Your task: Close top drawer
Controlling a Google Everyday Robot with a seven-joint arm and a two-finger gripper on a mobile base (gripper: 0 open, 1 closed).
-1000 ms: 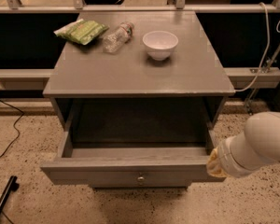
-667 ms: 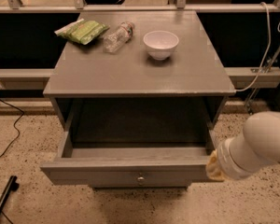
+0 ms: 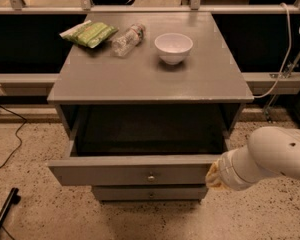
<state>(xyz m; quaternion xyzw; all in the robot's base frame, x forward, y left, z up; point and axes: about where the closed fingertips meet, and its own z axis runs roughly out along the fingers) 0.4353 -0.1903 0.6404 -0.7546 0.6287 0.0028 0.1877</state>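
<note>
The top drawer [image 3: 135, 170] is a wide grey wooden drawer with a small round metal knob [image 3: 151, 177] at its centre. It stands pulled out from the grey cabinet, and its inside looks dark and empty. My gripper [image 3: 213, 176] is at the end of the white arm [image 3: 270, 156] that comes in from the right. It is at the right end of the drawer front, touching or nearly touching it. The arm's wrist hides most of the gripper.
On the cabinet top [image 3: 150, 79] are a white bowl [image 3: 173, 47], a lying clear plastic bottle [image 3: 127, 39] and a green snack bag [image 3: 90, 33]. A lower drawer front [image 3: 150, 193] shows below. Cables lie on the floor at left, and a rail runs behind.
The arm's end has moved left, up to the right end of the drawer front. The drawer front sits slightly further in than before.
</note>
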